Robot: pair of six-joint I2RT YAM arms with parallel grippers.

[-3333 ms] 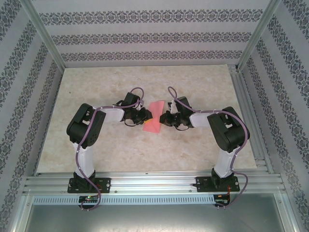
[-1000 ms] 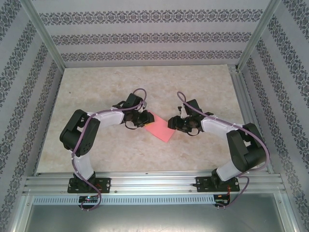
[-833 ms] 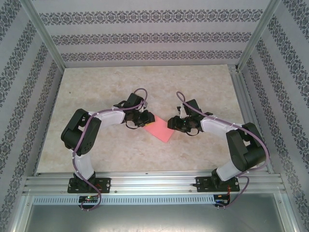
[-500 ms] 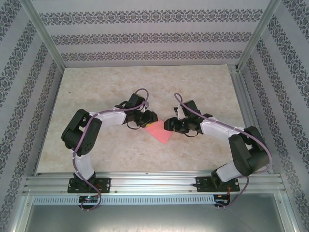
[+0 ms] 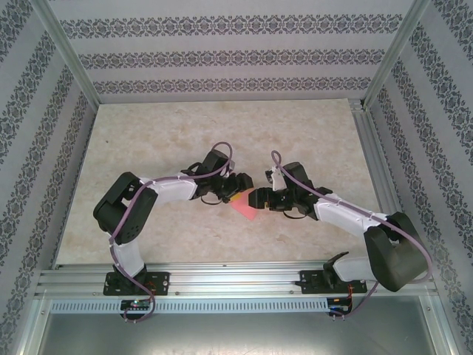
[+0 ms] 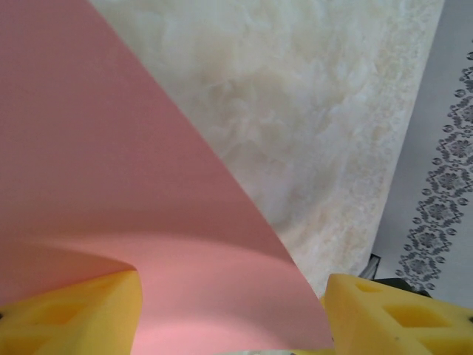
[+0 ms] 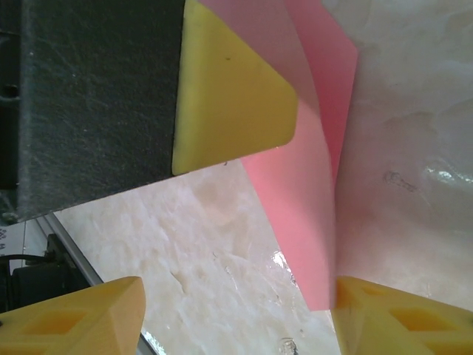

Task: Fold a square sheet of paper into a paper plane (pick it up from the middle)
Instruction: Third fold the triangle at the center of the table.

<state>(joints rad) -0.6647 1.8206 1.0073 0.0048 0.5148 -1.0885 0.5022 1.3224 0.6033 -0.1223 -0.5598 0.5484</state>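
Mid-fold, the paper (image 5: 247, 207) lies bent on the worktop (image 5: 222, 133) between the left end effector (image 5: 238, 189) and right end effector (image 5: 258, 198). Both are spread wide, gripping nothing. Next, probably: grip an edge and crease squarely.

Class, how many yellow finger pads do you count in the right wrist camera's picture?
3: a yellow pad bottom left, another bottom right, a third at the top, beside the pink paper. Others may be hidden.
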